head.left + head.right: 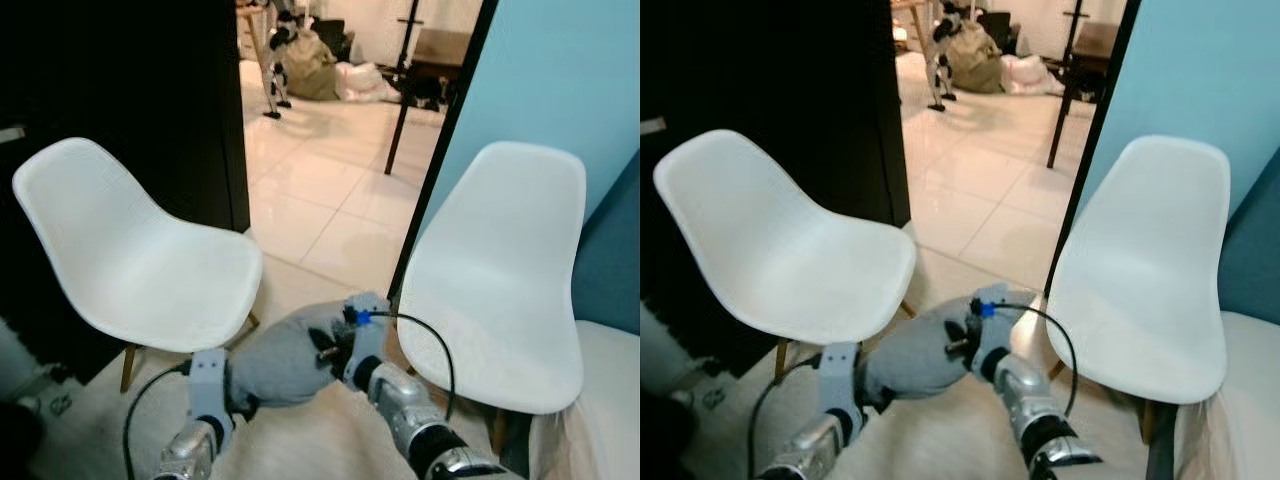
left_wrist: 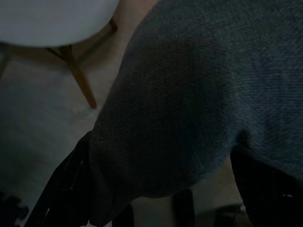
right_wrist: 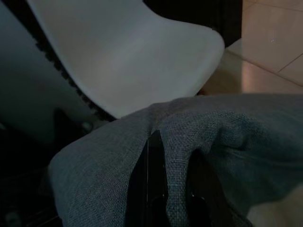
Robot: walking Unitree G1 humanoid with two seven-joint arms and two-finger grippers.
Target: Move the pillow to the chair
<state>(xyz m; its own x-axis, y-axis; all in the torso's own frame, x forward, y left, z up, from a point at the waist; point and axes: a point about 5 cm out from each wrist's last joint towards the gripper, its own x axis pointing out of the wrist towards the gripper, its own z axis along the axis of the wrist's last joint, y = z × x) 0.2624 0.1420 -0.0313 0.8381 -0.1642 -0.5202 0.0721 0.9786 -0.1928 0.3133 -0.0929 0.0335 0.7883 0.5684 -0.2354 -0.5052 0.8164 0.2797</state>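
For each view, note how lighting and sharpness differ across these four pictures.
Head views: bright and fairly sharp, with glare on the floor tiles. Left wrist view: dim, the grey pillow underexposed. Right wrist view: shadowed, the white chair soft, the pillow's weave crisp.

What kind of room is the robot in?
Probably a home's living or dining area: two white moulded plastic chairs, left and right, stand on a glossy pale tiled floor, with a teal wall panel beside them.
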